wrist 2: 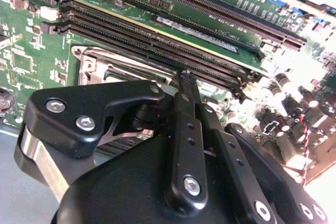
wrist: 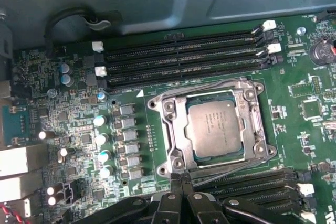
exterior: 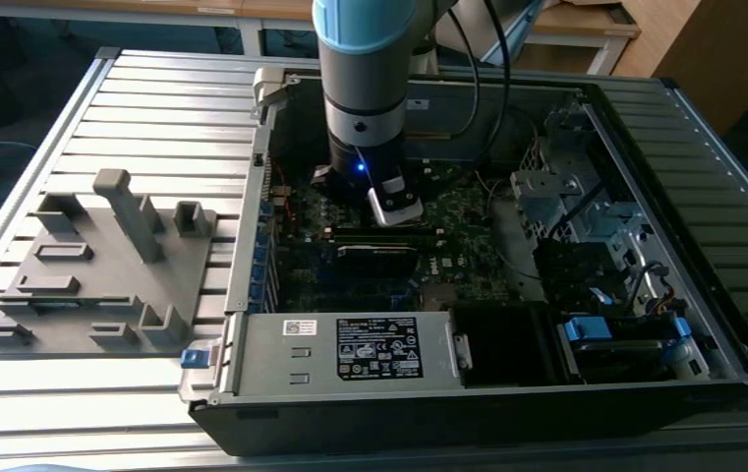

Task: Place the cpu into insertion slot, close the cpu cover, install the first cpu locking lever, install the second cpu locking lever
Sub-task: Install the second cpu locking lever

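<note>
The cpu (wrist: 215, 128), a flat silver-grey square, lies in its socket on the green motherboard. The cpu cover (wrist: 172, 124), a shiny metal frame, lies flat around it. One thin wire lever (wrist: 210, 85) runs along the socket's edge by the memory slots, and another (wrist: 236, 162) runs along the opposite edge. My gripper (wrist: 181, 178) is shut, its black fingertips pressed together just beside the socket edge where that second lever lies. In the second wrist view the gripper (wrist 2: 185, 75) has its tips between the socket frame (wrist 2: 94, 64) and the memory slots. In the exterior view the gripper (exterior: 397, 211) hangs inside the open computer case.
The open case (exterior: 236, 295) lies on a slatted metal table. Inside are a power supply (exterior: 347, 349), drive bays (exterior: 570, 206) and cables. A grey fixture plate (exterior: 98, 265) with upright posts stands at the exterior view's left. Long black memory slots (wrist: 184, 56) flank the socket.
</note>
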You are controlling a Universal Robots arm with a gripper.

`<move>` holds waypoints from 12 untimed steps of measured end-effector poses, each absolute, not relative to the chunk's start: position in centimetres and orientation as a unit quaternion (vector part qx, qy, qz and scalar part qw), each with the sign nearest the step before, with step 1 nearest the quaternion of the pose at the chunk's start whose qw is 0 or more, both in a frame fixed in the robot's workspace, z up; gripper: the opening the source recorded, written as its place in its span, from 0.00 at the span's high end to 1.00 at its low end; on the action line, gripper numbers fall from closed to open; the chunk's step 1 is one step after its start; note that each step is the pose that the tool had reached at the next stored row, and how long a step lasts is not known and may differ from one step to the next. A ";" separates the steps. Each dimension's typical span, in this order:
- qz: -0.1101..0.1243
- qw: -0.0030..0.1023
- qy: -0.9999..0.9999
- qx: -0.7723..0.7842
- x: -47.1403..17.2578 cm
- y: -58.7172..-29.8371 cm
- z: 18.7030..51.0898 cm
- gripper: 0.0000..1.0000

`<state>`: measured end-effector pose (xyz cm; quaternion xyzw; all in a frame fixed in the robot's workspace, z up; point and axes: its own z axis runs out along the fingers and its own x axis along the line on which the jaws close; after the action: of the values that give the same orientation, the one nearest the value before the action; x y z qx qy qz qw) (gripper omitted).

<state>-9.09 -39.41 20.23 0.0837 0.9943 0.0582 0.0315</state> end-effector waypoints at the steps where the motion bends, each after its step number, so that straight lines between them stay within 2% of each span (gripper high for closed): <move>1: 0.060 0.031 0.994 0.084 -9.1 -39.4 20.2 0.89; 12: 0.070 0.031 0.994 0.084 -9.3 -39.6 20.1 0.89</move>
<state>-9.35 -39.60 20.10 0.0840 0.9935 0.0704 0.0305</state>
